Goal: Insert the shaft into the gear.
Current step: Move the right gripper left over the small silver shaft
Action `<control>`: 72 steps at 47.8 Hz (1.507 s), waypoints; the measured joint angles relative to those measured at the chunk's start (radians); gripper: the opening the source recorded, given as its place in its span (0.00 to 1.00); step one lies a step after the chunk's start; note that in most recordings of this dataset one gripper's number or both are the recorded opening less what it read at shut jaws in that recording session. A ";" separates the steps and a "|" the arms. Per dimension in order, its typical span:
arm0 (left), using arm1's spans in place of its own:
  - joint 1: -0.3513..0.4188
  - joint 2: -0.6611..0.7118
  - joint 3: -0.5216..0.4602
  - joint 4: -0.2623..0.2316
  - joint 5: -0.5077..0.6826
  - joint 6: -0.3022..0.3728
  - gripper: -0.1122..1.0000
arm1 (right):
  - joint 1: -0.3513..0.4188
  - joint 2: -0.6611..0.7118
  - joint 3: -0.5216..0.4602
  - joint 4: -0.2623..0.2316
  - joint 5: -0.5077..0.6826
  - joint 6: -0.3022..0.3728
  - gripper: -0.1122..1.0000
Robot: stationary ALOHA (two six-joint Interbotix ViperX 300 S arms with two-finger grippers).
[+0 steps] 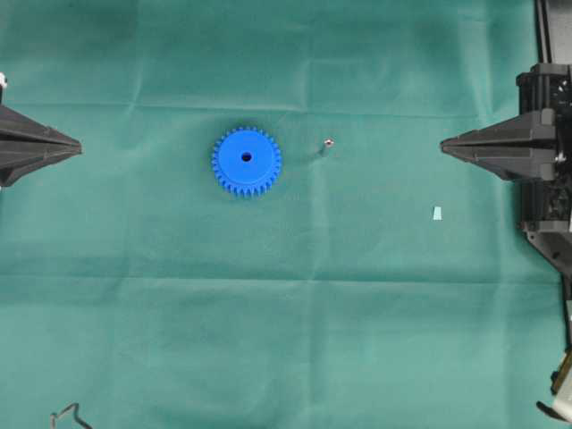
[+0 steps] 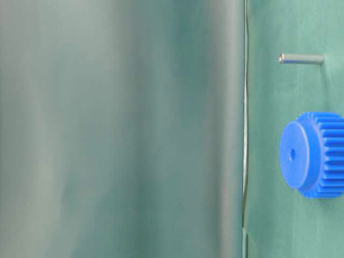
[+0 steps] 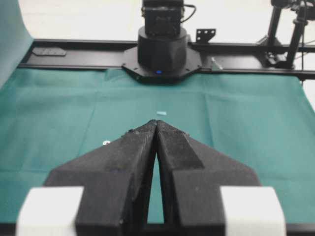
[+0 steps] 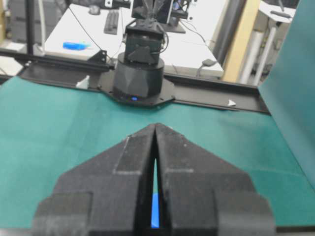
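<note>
We are holding both sets of jaws pressed together, the left gripper (image 1: pixel 79 146) at the overhead frame's left edge, the right gripper (image 1: pixel 443 143) at its right. The gear (image 1: pixel 246 161) is lying left of centre on the desk (image 1: pixel 295 322), the shaft (image 1: pixel 326 146) standing just right of it, apart.

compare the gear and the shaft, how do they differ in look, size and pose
The gear is bright blue plastic; the shaft is grey metal with a shiny end.
The gear is a wide toothed disc with a small central hole; the shaft is a thin plain pin, far smaller across.
The gear lies flat with its hole facing up; the shaft stands upright on one end.
Both rest on the green cloth, apart, untouched by either hand.
</note>
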 measured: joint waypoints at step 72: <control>-0.008 0.011 -0.021 0.009 0.052 -0.009 0.10 | -0.209 0.834 -0.201 0.037 0.052 0.009 0.90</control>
